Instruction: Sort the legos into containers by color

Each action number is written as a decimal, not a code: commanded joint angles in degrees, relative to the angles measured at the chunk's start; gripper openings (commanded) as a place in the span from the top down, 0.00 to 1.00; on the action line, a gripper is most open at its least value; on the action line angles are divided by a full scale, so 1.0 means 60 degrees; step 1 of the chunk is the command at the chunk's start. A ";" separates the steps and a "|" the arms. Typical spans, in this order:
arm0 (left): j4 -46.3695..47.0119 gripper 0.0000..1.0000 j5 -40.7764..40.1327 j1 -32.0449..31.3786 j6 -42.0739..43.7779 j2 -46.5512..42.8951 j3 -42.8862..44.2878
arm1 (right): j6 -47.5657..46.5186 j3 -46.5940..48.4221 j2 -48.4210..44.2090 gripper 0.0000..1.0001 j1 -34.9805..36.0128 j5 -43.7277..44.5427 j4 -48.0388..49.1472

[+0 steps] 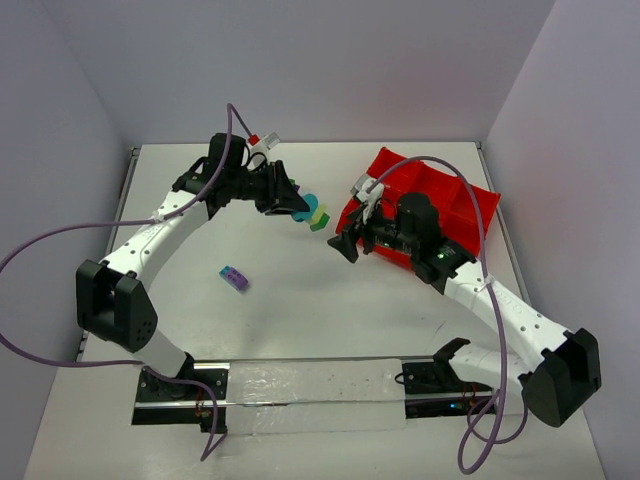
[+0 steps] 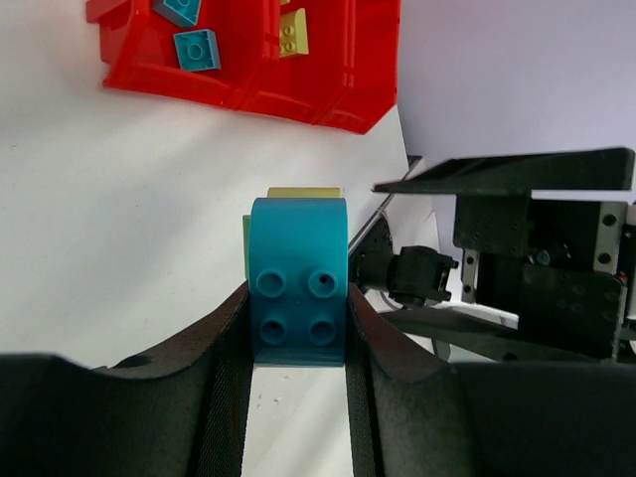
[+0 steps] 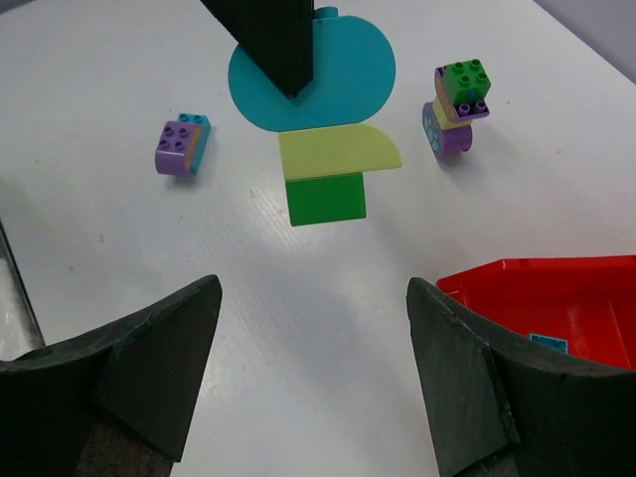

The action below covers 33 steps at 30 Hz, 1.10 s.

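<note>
My left gripper (image 1: 297, 205) is shut on a clump of legos (image 1: 314, 212) and holds it above the table, left of the red tray (image 1: 468, 198). In the left wrist view the gripper (image 2: 298, 298) pinches the clump's teal brick (image 2: 298, 283). In the right wrist view the clump shows teal (image 3: 313, 75), yellow-green (image 3: 338, 149) and green (image 3: 325, 199) parts. My right gripper (image 1: 345, 240) is open and empty, facing the clump from a short way off (image 3: 311, 288). The tray (image 2: 248, 84) holds teal bricks (image 2: 196, 48) and a yellow-green brick (image 2: 293, 35).
A purple and teal brick (image 1: 233, 278) lies on the table at centre left and also shows in the right wrist view (image 3: 181, 146). A second clump (image 3: 457, 104) of green, purple and yellow-green pieces stands on the table beyond the held clump. The tray's corner (image 3: 556, 288) is beside my right finger.
</note>
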 commanded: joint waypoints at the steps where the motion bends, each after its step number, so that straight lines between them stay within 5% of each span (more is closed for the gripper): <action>1: 0.0544 1.00 0.0617 0.0028 0.0189 -0.0178 0.0374 | -0.0754 0.0689 0.0350 0.18 0.0293 0.0427 -0.0140; 17: 0.0879 1.00 0.0831 0.0028 -0.0018 -0.0198 0.0218 | -0.0077 0.1066 0.1578 0.22 0.1082 0.1613 0.1100; 28: 0.0956 1.00 0.0903 0.0028 0.0025 -0.0244 0.0128 | 0.0170 0.1081 0.1812 0.33 0.1133 0.1839 0.1487; 33: 0.1005 1.00 0.0932 0.0028 0.0025 -0.0210 0.0094 | 0.0212 0.1188 0.1847 0.47 0.1191 0.1858 0.1472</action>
